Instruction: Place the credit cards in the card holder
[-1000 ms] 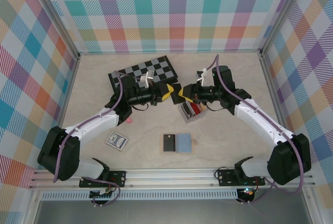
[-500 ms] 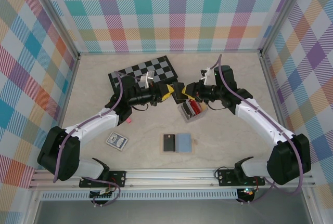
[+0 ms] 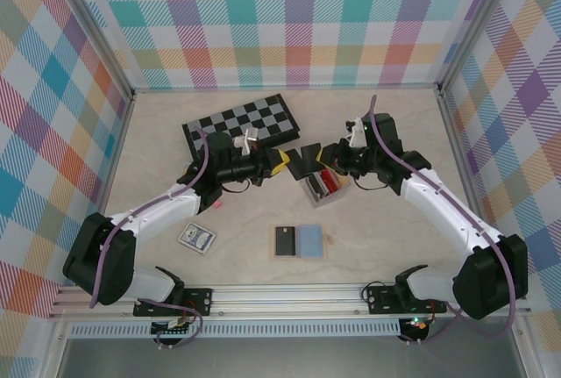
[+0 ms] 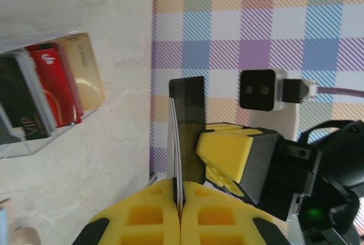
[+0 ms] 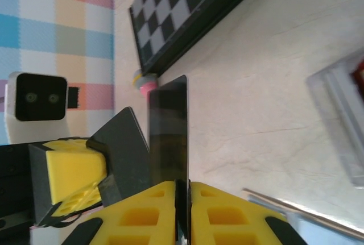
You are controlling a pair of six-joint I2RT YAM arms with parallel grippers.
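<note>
Top external shows you both arms reaching out over the pale, stone-patterned table (image 3: 394, 238). Their forearms angle inward, so the two wrists face each other just in front of the glossy black-and-grey chessboard (image 3: 241, 124). Between them two held black cards (image 3: 304, 160), thin, flat and rigid, hang clear of the table. They sit just up and left of the card holder (image 3: 312, 196). On the left wrist camera, your left gripper (image 4: 181, 196) has its yellow fingers, moulded with square pockets, pressed together on one end of one card. Nothing but the card's thickness separates them, and the right arm's yellow fingers hold the other card behind it. On the right wrist camera, your right gripper (image 5: 183, 192) is likewise squeezed closed on its own card's smooth, reflective sheet, so each claw pinches a separate card. The card holder is a small clear-grey plastic box resting on the table just below the right wrist. Its slots hold a stored black card (image 4: 17, 106), a shiny red card (image 4: 54, 80) and a gold card (image 4: 85, 74) side by side. Nearer the bases, a flat tan wallet (image 3: 326, 242) carries a loose black card (image 3: 285, 240) and a pale blue card (image 3: 310, 239). A blue-patterned playing-card pack (image 3: 197, 238) lies well to its left.
</note>
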